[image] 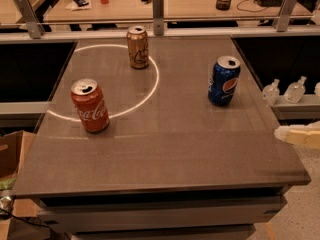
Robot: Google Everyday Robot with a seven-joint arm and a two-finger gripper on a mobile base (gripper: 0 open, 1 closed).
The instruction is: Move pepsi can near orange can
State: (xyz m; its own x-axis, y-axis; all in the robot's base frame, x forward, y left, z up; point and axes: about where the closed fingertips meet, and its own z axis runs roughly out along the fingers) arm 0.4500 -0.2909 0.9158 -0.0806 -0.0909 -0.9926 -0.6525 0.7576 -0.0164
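The pepsi can (223,81) stands upright on the right side of the grey table (170,134). The orange can (137,47) stands upright at the table's far middle, on a thin white circle. My gripper (298,135) shows only as a pale fingertip at the right edge of the camera view, off the table's right side, to the right of and nearer than the pepsi can, well apart from it.
A red Coca-Cola can (90,105) stands upright on the table's left side. Small clear bottles (284,90) sit on a ledge to the right. A railing with metal posts (158,11) runs behind the table. A cardboard box (10,156) sits at lower left.
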